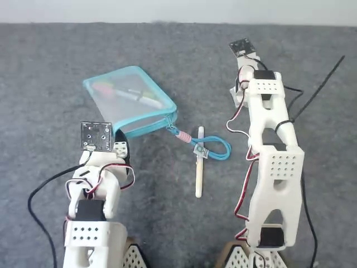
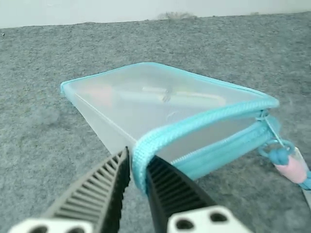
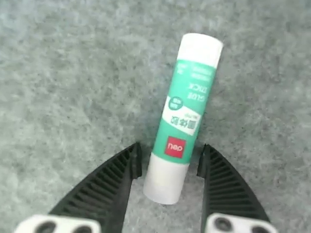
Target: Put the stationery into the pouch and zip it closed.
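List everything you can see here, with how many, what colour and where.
pouch: one, translucent with teal zip, on the table, blurred items inside.
strap: one, blue with a pink end, at the pouch's zip.
white stick: one, white, beside the pouch, crossing the strap.
glue stick: one, green and white, lying on the table.
table: one, grey.
left tool: one, black fingers, shut on the pouch's zip edge.
right tool: one, black fingers, open either side of the glue stick.

My left gripper (image 2: 138,170) pinches the near edge of the pouch (image 1: 131,100), which lies on the table (image 1: 50,67) with stationery (image 1: 136,96) inside. To its right a stick (image 1: 199,173) lies under the pouch's strap (image 1: 218,149). My right gripper (image 3: 167,162) straddles the glue stick (image 3: 182,116), jaws apart
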Available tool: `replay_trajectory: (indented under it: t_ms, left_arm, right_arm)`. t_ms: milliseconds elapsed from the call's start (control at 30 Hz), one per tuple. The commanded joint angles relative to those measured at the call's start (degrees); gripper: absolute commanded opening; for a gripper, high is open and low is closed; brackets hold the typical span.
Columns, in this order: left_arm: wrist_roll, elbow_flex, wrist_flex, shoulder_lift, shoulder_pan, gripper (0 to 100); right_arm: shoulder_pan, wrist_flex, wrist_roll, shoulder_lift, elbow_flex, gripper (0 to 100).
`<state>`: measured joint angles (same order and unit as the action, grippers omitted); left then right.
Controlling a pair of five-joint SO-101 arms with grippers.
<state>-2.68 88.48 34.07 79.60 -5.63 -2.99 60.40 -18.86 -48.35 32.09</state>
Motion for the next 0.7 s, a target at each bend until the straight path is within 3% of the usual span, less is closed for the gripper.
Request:
replay_trajectory:
  t_ms: [0, 67, 233, 667]
  left_arm:
    - [-0.4, -0.9, -1.7, 0.8, 1.0, 1]
    - [-0.4, -0.9, -1.7, 0.8, 0.9, 1]
    - [-0.4, -0.9, -1.6, 0.8, 0.7, 1]
    - [-0.4, -0.9, -1.6, 0.8, 0.6, 1]
  right_arm:
    - [1.1, 0.3, -0.6, 0.1, 3.1, 19.0]
    - [1.2, 0.3, -0.6, 0.0, 3.1, 17.4]
    - [1.5, 0.5, -0.6, -0.2, 2.8, 0.7]
    - [5.4, 23.3, 2.5, 18.0, 3.8, 0.7]
